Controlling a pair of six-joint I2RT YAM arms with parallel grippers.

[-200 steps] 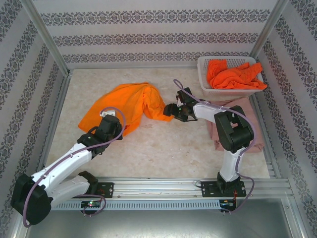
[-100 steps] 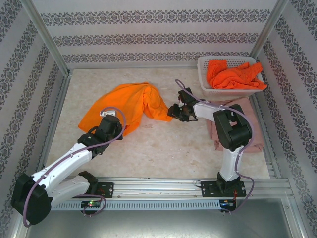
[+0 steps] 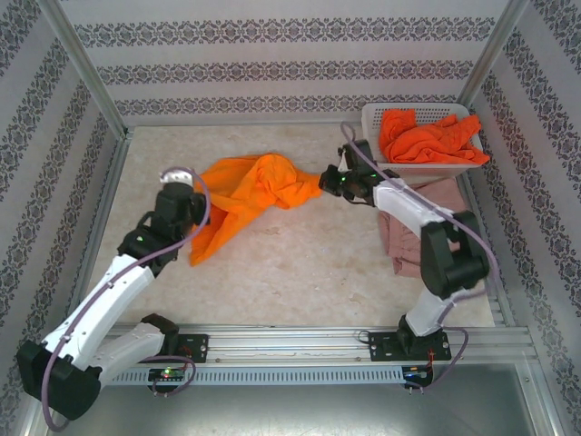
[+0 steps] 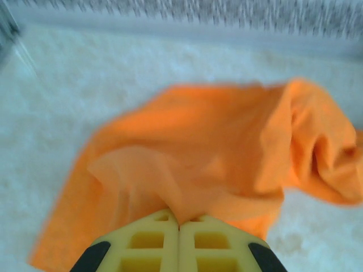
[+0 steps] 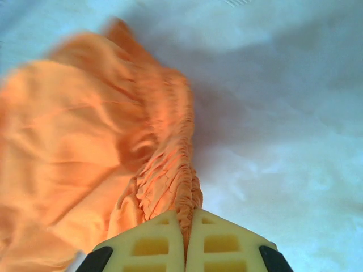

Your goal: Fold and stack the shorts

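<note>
The orange shorts [image 3: 259, 186] hung stretched between both arms over the far middle of the table [image 3: 300, 272], one end trailing down to the surface. The left gripper [image 4: 179, 224] was clenched on their left edge, and the right gripper [image 5: 186, 218] on the ruched band at their right end. Red-orange shorts [image 3: 427, 136] lay heaped in the white mesh basket [image 3: 374, 116] at far right. Dusty pink shorts [image 3: 399, 250] lay on the table just nearer.

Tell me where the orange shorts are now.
Top view: the orange shorts stretch across the table's middle, pinched between the left claw and the right claw, left of the basket.
</note>
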